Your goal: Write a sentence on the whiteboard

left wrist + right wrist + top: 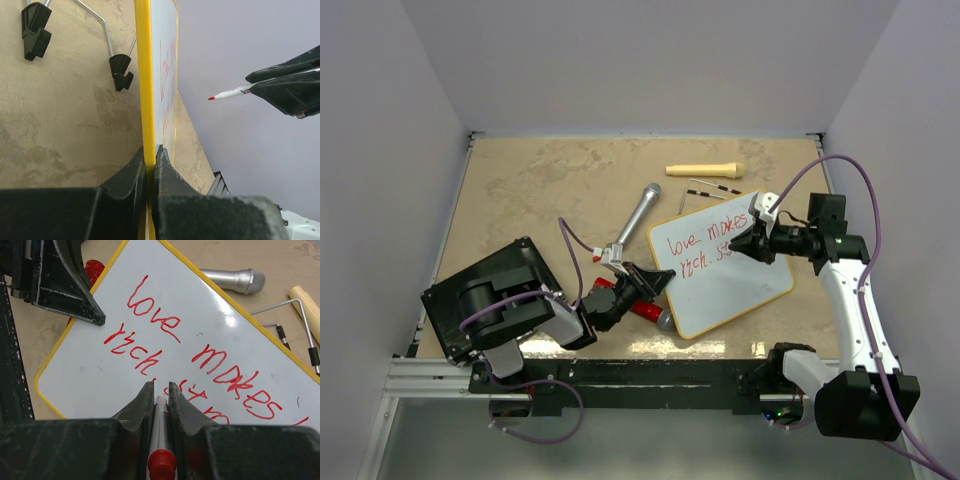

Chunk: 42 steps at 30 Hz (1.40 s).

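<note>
Whiteboard [740,290]: held above surface [540,190], sentence [705,243] on its upper half.
Left claw [150,155]: pinching its frame edge.
Right claw [160,390]: pinching marker [160,412] near its second line.
Risk: hard pressing may slide it from my pinch.

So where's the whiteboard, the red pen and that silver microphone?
whiteboard [740,285], top view, on its bare white lower part.
marker [231,92], left wrist view, on its white barrel.
microphone [638,222], top view, on its silver handle.
</note>
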Each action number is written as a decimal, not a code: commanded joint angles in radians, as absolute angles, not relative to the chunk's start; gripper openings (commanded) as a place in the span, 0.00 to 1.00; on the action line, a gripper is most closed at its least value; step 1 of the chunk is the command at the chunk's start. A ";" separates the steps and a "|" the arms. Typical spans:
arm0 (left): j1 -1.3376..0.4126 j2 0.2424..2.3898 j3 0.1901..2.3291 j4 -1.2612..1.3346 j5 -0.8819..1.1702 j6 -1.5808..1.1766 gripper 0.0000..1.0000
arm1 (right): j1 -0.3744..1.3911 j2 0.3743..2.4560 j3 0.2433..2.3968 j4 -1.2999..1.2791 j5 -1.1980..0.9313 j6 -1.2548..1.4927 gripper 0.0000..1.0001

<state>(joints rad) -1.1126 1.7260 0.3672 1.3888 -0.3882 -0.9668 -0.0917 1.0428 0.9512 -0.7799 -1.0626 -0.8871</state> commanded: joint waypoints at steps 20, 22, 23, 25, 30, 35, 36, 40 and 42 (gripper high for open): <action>-1.094 1.730 0.334 1.486 -0.353 -0.831 0.00 | -0.160 1.031 0.951 -0.748 -0.831 -0.980 0.00; -1.094 1.733 0.337 1.488 -0.362 -0.851 0.00 | -0.048 1.008 0.940 -0.749 -0.851 -0.956 0.00; -1.094 1.735 0.334 1.489 -0.367 -0.859 0.00 | -0.019 0.990 0.930 -0.750 -0.865 -0.947 0.00; -1.094 1.732 0.333 1.486 -0.399 -0.888 0.00 | 0.067 0.979 0.920 -0.746 -0.890 -0.916 0.00; -1.092 1.729 0.331 1.486 -0.486 -0.939 0.00 | 0.248 0.986 0.907 -0.721 -0.850 -0.885 0.00; -1.088 1.717 0.357 1.448 -0.558 -0.980 0.00 | 0.370 1.040 0.905 -0.732 -0.818 -0.917 0.00; -1.088 1.717 0.363 1.439 -0.577 -0.980 0.00 | 0.377 1.043 0.900 -0.726 -0.818 -0.914 0.00; -1.085 1.730 0.416 1.420 -0.598 -0.976 0.00 | 0.379 1.031 0.896 -0.719 -0.825 -0.916 0.00; -1.081 1.750 0.437 1.422 -0.592 -0.963 0.00 | 0.388 1.029 0.890 -0.713 -0.822 -0.916 0.00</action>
<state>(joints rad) -1.0985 1.7222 0.3794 1.3533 -0.4946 -1.0561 0.3740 1.0462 0.8928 -0.7361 -0.8246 -0.9112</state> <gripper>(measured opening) 0.075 0.139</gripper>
